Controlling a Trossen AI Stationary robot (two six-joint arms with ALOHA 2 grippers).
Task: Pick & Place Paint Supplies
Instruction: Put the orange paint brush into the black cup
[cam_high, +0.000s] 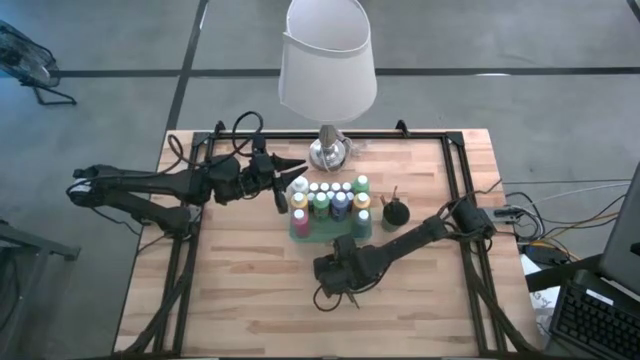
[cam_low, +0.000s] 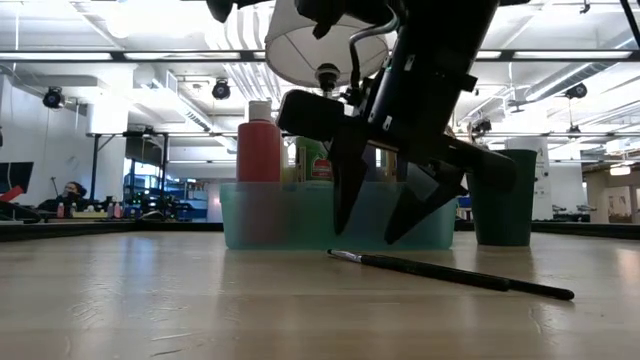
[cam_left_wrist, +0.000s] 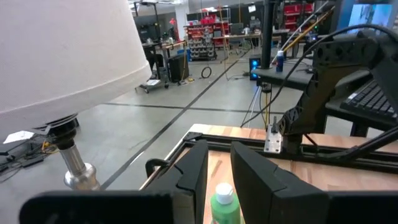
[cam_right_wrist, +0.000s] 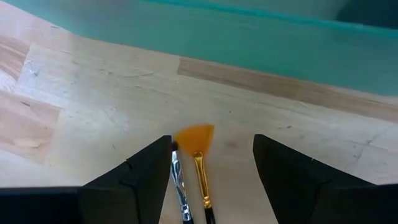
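Two thin paintbrushes lie side by side on the wooden table, one with an orange fan tip (cam_right_wrist: 194, 138), one with a silver ferrule (cam_right_wrist: 179, 180). In the low view a brush (cam_low: 450, 272) lies just in front of the teal tray (cam_low: 290, 225). My right gripper (cam_right_wrist: 212, 140) hangs open close above them, tilted down, one finger on either side, touching neither. The tray (cam_high: 318, 233) holds several white-capped paint bottles (cam_high: 330, 200). My left gripper (cam_high: 297, 180) is level and high above the tray's far left corner, its fingers a little apart. A green bottle (cam_left_wrist: 224, 204) shows lower down through the gap.
A white-shaded lamp (cam_high: 328, 65) on a silver base (cam_high: 328, 152) stands just behind the tray. A dark cup (cam_high: 397, 212) with brushes in it sits right of the tray. Bare wood lies toward the near edge and the left. A black frame (cam_high: 465, 175) rims the table.
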